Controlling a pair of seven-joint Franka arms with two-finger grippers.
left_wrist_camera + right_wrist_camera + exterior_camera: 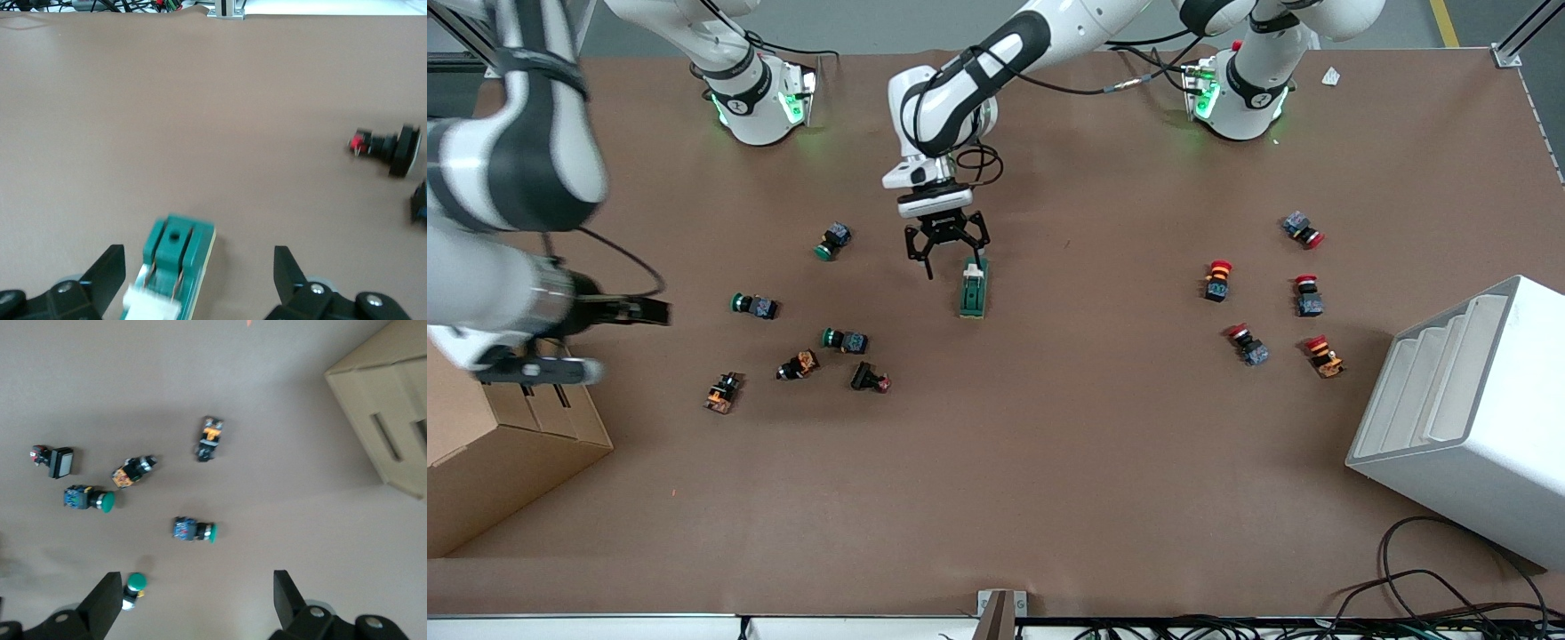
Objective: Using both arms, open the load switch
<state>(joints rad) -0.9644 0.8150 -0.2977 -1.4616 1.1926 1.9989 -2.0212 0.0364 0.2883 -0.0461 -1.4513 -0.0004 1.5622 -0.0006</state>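
The load switch (973,289) is a dark-green block lying near the middle of the table, its white lever tab at the end toward the robot bases. My left gripper (951,258) hovers just over that lever end, open. In the left wrist view the load switch (175,267) lies between the spread fingers (107,273), closer to one of them and touching neither. My right gripper (654,311) hangs open over the right arm's end of the table, beside a green-capped button (754,306). The right wrist view shows the right gripper (197,593) high above the table with nothing between its fingers.
Green-capped and orange-bodied push buttons (845,340) lie scattered toward the right arm's end, red-capped ones (1216,279) toward the left arm's end. A cardboard box (507,453) stands under the right arm. A white stepped rack (1467,418) stands at the left arm's end.
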